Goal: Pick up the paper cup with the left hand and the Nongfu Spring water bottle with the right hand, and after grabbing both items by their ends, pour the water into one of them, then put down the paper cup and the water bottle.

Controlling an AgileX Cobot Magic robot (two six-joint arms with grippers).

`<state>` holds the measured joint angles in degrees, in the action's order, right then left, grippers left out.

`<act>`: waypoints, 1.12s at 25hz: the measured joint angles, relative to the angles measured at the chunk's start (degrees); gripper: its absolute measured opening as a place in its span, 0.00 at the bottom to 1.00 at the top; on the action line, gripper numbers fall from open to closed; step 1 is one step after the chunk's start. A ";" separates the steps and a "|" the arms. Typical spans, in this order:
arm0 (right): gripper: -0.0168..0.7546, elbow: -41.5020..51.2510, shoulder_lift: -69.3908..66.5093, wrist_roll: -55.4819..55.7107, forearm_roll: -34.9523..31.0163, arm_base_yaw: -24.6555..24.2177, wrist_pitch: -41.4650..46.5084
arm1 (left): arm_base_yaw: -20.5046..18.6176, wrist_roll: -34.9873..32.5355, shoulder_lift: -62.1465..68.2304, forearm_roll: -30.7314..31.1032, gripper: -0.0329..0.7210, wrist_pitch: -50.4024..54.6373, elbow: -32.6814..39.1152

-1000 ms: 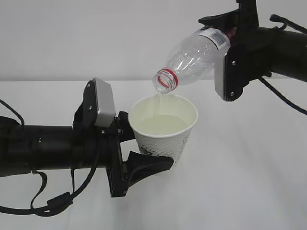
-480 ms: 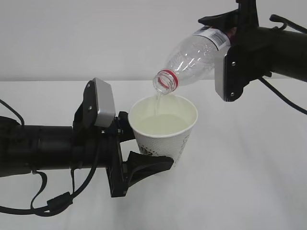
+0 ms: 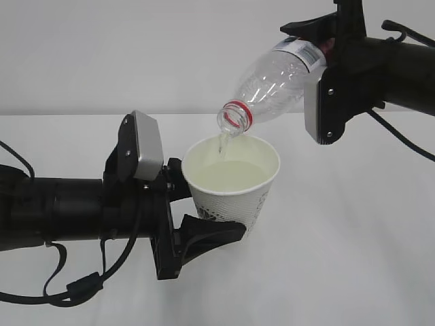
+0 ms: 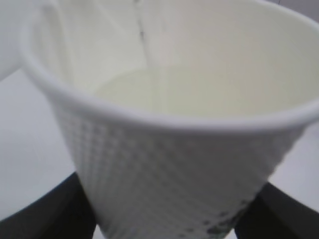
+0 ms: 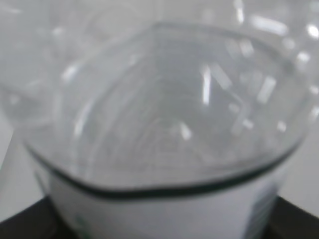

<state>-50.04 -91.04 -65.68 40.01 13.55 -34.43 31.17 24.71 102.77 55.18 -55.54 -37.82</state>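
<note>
Two end effectors loaded: left end effector [image 3: 204,210] pinching paper cup [image 3: 233,187] above table [image 3: 353,258]; right end effector [image 3: 326,51] clamping tilted Nongfu Spring water bottle [image 3: 275,78], water [image 3: 223,144] streaming. Risk: overfill, or squeeze buckling cup wall.

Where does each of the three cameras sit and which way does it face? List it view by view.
Exterior: set in front of the table, looking down at a slant; shows both arms, left hand clamping the paper cup, right hand tipping the Nongfu Spring water bottle.
Left wrist: on the left arm, looking along its dark jaws at the cup's wall and the water.
Right wrist: on the right arm, filled by the bottle's blurred body and label.
Shared: cup and thin stream, exterior and left wrist.
</note>
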 joint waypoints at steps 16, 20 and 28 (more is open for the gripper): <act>0.64 -0.09 0.00 0.79 -3.03 0.00 -0.37 | 0.00 0.00 0.00 0.10 0.76 0.04 0.00; 0.64 -0.09 0.00 2.89 -3.03 0.00 -0.37 | 0.00 0.00 0.00 0.10 0.76 0.04 0.00; 0.64 -0.09 0.11 10.24 -3.05 0.00 -0.72 | 0.00 0.00 0.00 0.10 0.76 0.04 0.00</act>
<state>-50.13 -90.94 -55.44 36.96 13.55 -35.15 31.17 24.71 102.77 55.28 -55.50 -37.82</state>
